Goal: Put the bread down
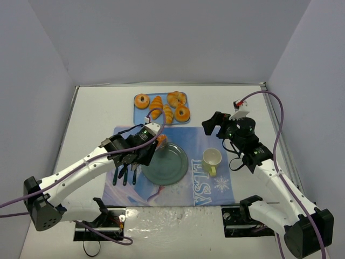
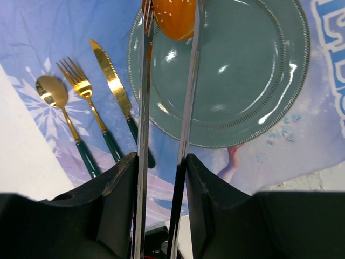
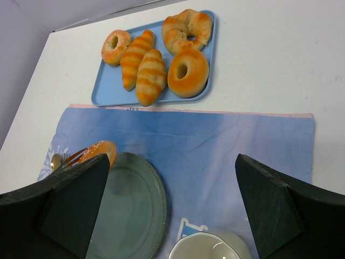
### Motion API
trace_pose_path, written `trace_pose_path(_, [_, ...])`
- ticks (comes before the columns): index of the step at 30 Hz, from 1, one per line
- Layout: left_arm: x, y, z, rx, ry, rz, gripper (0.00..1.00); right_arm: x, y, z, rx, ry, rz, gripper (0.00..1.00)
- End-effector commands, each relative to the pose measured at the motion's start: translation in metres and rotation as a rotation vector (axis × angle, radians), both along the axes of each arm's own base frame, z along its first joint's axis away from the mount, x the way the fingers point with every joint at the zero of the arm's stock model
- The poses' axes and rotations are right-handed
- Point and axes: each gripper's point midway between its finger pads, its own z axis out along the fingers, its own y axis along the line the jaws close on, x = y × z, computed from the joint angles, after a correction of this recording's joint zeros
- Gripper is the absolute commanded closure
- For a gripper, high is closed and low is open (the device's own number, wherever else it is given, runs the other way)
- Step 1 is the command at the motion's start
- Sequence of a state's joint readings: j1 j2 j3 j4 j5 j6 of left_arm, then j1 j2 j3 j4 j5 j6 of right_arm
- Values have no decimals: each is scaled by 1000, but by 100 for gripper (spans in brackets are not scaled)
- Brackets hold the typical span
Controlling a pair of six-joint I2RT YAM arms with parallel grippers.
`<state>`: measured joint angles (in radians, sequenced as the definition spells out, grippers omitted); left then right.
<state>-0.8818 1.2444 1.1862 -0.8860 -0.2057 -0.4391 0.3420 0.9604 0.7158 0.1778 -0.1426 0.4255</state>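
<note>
Bread (image 2: pixel 173 19) sits pinched in our left gripper (image 2: pixel 168 48), over the plate's (image 2: pixel 259 102) left rim, likely so we can lower it there. Our right gripper (image 3: pixel 172 199) hangs spread, right of the plate, out of the way.

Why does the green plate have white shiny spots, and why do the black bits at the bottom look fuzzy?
Left wrist view: the spots on the plate are glare, light bouncing off it; the knife glints too. Right wrist view: the black fingers sit very close to the camera, so they look soft, while the tray is sharp. Top view: even light, only faint shadows.
</note>
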Motion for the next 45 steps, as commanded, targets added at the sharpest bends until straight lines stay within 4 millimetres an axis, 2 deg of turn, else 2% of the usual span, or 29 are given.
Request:
trace_pose_path(1, [-14, -18, 13, -146, -16, -40, 79, 15, 3, 25, 28, -93, -18, 0])
trace_pose_path(4, [-22, -24, 3, -149, 11, -67, 79, 16, 3, 25, 29, -92, -20, 0])
trace_pose_path(12, [-39, -61, -15, -148, 49, -159, 78, 17, 3, 23, 19, -89, -21, 0])
trace_pose_path(17, [-46, -72, -25, -108, 56, -177, 73, 17, 2, 21, 11, -84, -22, 0])
trace_pose_path(20, [-47, -71, -26, -86, 56, -170, 69, 17, 2, 21, 11, -82, -21, 0])
trace_pose_path(32, [-46, -50, -3, -56, 1, -126, 51, 18, 3, 22, 14, -84, -20, 0])
trace_pose_path(45, [-33, -38, 30, -55, -102, -91, 48, 17, 3, 23, 13, -85, -18, 0])
